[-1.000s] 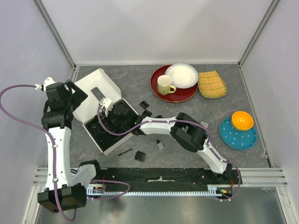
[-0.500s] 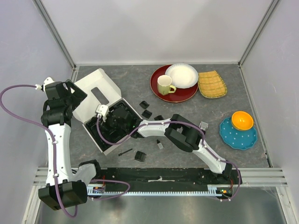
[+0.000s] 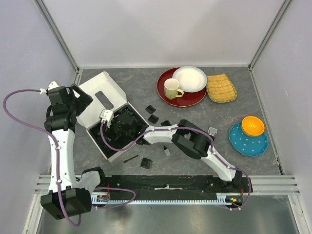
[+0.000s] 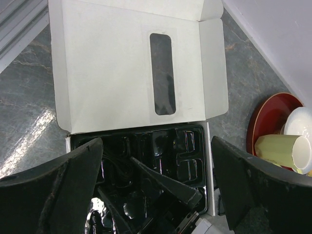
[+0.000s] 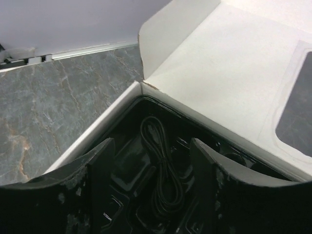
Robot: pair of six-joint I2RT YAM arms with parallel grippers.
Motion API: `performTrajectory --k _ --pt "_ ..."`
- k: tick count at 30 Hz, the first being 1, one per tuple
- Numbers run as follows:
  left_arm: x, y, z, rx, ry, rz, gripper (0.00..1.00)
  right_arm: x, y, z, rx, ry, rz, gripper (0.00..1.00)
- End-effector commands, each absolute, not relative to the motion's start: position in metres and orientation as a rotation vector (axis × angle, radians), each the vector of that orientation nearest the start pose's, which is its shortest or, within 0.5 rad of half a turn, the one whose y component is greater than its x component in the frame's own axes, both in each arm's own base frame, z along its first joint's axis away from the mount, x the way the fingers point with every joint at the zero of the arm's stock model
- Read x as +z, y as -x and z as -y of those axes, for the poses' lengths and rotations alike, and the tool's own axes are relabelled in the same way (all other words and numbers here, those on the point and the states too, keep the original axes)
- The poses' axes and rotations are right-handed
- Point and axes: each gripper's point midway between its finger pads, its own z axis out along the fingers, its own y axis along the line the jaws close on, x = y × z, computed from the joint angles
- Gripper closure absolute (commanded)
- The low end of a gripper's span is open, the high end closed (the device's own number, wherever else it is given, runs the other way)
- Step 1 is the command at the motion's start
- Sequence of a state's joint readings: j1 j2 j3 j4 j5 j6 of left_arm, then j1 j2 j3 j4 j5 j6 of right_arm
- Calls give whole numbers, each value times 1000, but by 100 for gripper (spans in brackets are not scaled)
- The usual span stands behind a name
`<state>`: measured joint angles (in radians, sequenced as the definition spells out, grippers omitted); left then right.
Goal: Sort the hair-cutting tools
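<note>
Your right tool (image 5: 151, 146) stands released above the black cord (image 5: 163, 168), coiled in the tray (image 5: 146, 101) near the left edge of the bench (image 5: 48, 107) (left tool (image 4: 156, 146) idle, agape), so withdrawing low could snag a loop.

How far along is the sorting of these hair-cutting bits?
Done: a black cord lies in the black tray. In hand: nothing; the right tool hangs open over the tray. Left: several comb guards and a thin brush lie loose on the table.
</note>
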<state>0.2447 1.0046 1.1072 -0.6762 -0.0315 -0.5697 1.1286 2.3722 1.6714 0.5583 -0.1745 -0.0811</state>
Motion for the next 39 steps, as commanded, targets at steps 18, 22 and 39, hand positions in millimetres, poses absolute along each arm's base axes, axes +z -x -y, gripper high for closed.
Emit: performTrajectory --k 18,22,39 --pt "246 -295 8 -518 514 -1942 5 191 -234 -411 564 664 -2062 16" --pt "234 -296 11 -540 499 -1960 6 158 -221 -355 398 582 -2209 18" --pt "201 -299 9 -545 569 -2068 8 54 -226 -309 163 510 -2492 27"
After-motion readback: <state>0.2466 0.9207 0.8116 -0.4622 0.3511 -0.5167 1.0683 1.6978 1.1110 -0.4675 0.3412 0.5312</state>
